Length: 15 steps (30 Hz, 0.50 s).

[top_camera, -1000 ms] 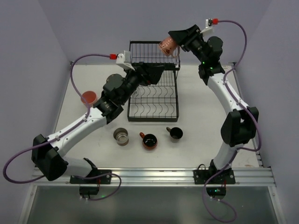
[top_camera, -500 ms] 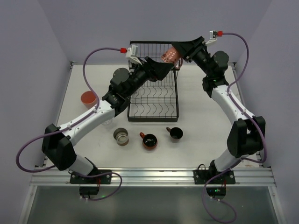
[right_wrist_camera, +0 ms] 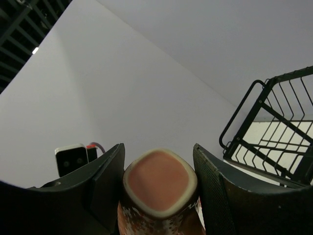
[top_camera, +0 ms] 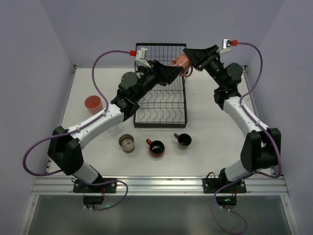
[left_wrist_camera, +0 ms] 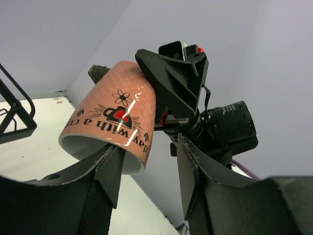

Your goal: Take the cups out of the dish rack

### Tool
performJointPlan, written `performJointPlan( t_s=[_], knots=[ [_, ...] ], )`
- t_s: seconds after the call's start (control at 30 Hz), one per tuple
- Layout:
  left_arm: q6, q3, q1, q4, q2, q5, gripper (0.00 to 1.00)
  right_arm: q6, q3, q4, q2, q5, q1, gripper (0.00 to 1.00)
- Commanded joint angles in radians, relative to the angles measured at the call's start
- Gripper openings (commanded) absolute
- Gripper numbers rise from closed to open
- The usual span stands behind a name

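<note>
right gripper (right_wrist_camera: pixel 157 152): clamps 1 pink patterned ceramic mug (top_camera: pixel 181 60) | left gripper (left_wrist_camera: pixel 149 164): jaws parted astride its rim | 1 black wire dish rack (top_camera: pixel 161 105) | its 6 o'clock: 3 cups (top_camera: pixel 156 148) | 9 o'clock: 1 salmon tumbler (top_camera: pixel 93 103)

left jaws narrower, up at pink mug (left_wrist_camera: pixel 112 117)

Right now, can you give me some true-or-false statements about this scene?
The right tool holds the pink mug in the air. True.
The dark brown mug sits in the dish rack. False: it stands on the table, in front of the rack.
The salmon tumbler stands left of the rack. True.
The left tool grips the orange-red cup. False: that cup sits on the table; the tool is by the pink mug, jaws apart.
</note>
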Motion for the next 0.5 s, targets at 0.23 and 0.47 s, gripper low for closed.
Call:
performJointPlan(
  t_s=[0.23, 0.47],
  knots=[
    [-0.003, 0.025, 0.005, 0.129, -0.005, 0.017, 0.14, 0.085, -0.054, 0.163, -0.086, -0.029, 0.009, 0.12],
    [0.101, 0.016, 0.003, -0.017, -0.117, 0.026, 0.0, 0.036, -0.186, 0.133, -0.204, -0.063, 0.009, 0.66]
  ],
)
